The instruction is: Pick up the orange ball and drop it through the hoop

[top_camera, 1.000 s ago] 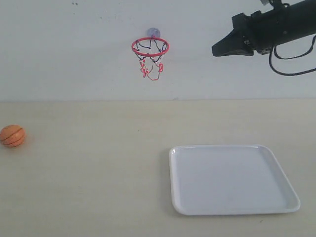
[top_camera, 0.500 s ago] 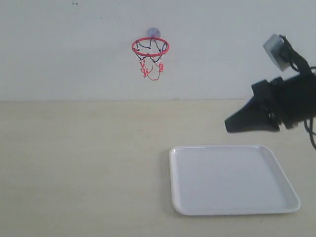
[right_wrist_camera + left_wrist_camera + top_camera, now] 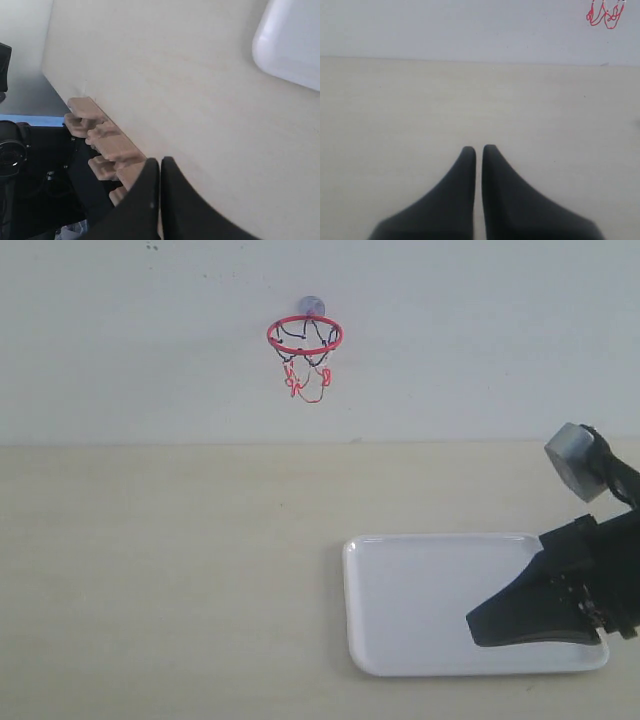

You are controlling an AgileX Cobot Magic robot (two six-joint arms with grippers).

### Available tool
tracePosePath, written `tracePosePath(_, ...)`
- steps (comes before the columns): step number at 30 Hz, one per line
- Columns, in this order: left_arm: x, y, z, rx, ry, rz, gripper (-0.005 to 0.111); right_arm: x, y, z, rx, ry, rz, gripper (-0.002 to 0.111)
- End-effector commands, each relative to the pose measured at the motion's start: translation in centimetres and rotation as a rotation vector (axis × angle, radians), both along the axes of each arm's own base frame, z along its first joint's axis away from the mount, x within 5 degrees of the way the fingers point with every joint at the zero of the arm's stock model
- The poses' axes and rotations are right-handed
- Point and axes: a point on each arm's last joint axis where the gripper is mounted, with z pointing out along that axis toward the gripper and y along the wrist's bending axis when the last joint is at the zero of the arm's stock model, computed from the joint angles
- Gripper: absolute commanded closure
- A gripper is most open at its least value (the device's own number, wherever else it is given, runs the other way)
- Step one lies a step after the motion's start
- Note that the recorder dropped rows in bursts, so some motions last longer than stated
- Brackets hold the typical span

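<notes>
Tray: a shallow white rounded-square plastic tray (image 3: 420,590) took up part of the pale tabletop (image 3: 170,570).
Over tray's right end: the black right gripper (image 3: 475,628) hung low, blocking passage.
Left of tray: open tabletop.
High behind tray: the red-ringed string-net hoop (image 3: 305,348) jutted from the wall, with free air beneath.

Red-ringed hoop (image 3: 305,349) hangs, seemingly wall-mounted, net loose.

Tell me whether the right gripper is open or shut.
Shut. In the right wrist view, the right gripper shows both fingertips meeting, only a hairline seam between them, nothing held.

Hoop (image 3: 304,336) on wall (image 3: 120,340) behind table (image 3: 170,570); tray (image 3: 420,590) front right (right pincer (image 3: 474,630) over corner).
</notes>
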Motion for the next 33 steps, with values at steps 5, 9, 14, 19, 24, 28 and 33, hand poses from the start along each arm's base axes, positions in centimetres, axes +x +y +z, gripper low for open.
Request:
tracePosePath(5, 0.0, 0.0, -0.1, -0.013, 0.002, 0.0, 0.103, 0.8, -0.7, 1.3, -0.088, -0.183, -0.162, 0.109)
tracePosePath(9, 0.0, 0.0, -0.1, -0.013, 0.002, 0.0, 0.103, -0.3, -1.3, 7.1, -0.241, -0.633, -0.44, 0.109)
tracePosePath(14, 0.0, 0.0, -0.1, -0.013, 0.002, 0.0, 0.103, -5.0, -1.8, 12.5, -0.272, -1.023, -0.461, 0.109)
tracePosePath(19, 0.0, 0.0, -0.1, -0.013, 0.002, 0.0, 0.103, -8.6, -3.5, 9.5, -0.344, -1.084, -0.603, 0.109)
tracePosePath(24, 0.0, 0.0, -0.1, -0.013, 0.002, 0.0, 0.103, -11.6, -5.0, 4.1, -0.421, -1.071, -0.699, 0.109)
tracePosePath(28, 0.0, 0.0, -0.1, -0.013, 0.002, 0.0, 0.103, -13.9, -5.6, 1.4, -0.421, -1.116, -0.749, 0.109)
tracePosePath(33, 0.0, 0.0, -0.1, -0.013, 0.002, 0.0, 0.103, -15.7, -5.8, 1.5, -0.35, -1.217, -0.799, 0.109)
